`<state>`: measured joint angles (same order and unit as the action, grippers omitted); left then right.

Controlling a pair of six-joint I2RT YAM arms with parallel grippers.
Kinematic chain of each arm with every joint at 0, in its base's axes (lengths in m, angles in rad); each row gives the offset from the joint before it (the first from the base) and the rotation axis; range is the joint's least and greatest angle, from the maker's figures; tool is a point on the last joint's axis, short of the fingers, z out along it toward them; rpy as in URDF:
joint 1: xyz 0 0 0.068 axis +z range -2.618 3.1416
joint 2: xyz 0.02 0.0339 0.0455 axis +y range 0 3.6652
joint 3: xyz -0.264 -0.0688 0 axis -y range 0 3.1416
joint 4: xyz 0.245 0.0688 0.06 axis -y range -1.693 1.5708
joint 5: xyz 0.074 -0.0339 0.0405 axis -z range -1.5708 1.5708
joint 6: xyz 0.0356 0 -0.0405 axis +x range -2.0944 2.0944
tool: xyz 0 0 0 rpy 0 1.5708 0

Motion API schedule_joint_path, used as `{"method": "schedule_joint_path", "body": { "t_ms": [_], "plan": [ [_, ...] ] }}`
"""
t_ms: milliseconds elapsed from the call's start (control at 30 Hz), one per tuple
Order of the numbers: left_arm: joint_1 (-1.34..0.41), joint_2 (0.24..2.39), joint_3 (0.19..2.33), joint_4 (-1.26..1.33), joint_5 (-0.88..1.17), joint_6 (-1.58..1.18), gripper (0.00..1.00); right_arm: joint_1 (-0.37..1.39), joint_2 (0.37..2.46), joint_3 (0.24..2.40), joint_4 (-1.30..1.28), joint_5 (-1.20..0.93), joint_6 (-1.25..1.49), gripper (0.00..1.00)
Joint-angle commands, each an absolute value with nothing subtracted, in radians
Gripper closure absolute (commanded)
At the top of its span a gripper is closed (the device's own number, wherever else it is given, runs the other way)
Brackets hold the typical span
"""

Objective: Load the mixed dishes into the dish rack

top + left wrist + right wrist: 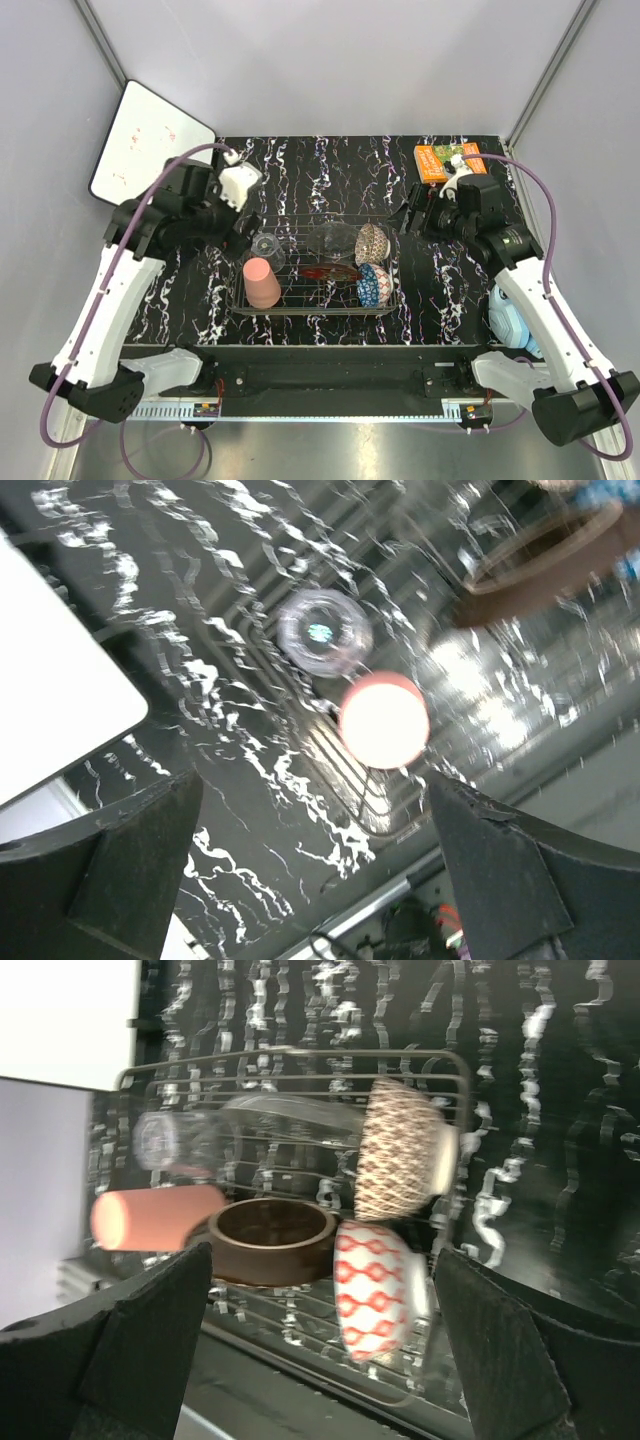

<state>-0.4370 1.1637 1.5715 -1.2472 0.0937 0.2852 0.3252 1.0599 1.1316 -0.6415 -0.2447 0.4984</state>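
Observation:
The dish rack (310, 303) stands mid-table and holds all the mixed dishes I see. A salmon-pink cup (262, 282) lies at its left, with a clear glass cup (267, 245) behind it. Further right are a clear glass bowl (335, 240), a red dish (330, 272), a beige-brown bowl (371, 243) and a blue patterned bowl (373, 285). My left gripper (238, 232) hovers open above the rack's left end, over the pink cup (383, 720) and glass cup (322, 632). My right gripper (408, 217) is open just right of the rack (300, 1060), facing the two patterned bowls, and holds nothing.
An orange book (445, 160) lies at the back right behind the right wrist. Blue headphones (512, 320) sit by the right arm near the front. A white board (150, 140) leans at the back left corner, beside the left arm.

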Motion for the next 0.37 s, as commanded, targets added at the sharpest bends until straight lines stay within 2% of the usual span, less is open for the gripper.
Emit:
{"method": "schedule_joint_path", "body": {
  "t_ms": [0,333],
  "plan": [
    [-0.385,1.129,1.565,-1.154,0.104,0.218,0.01,0.324,1.014,1.189,-0.704,-0.144,0.417,0.0],
    [-0.356,1.046,1.45,-1.098,0.13,0.187,0.01,0.324,1.008,1.195,-0.696,-0.169,0.423,0.0]
  ]
}}
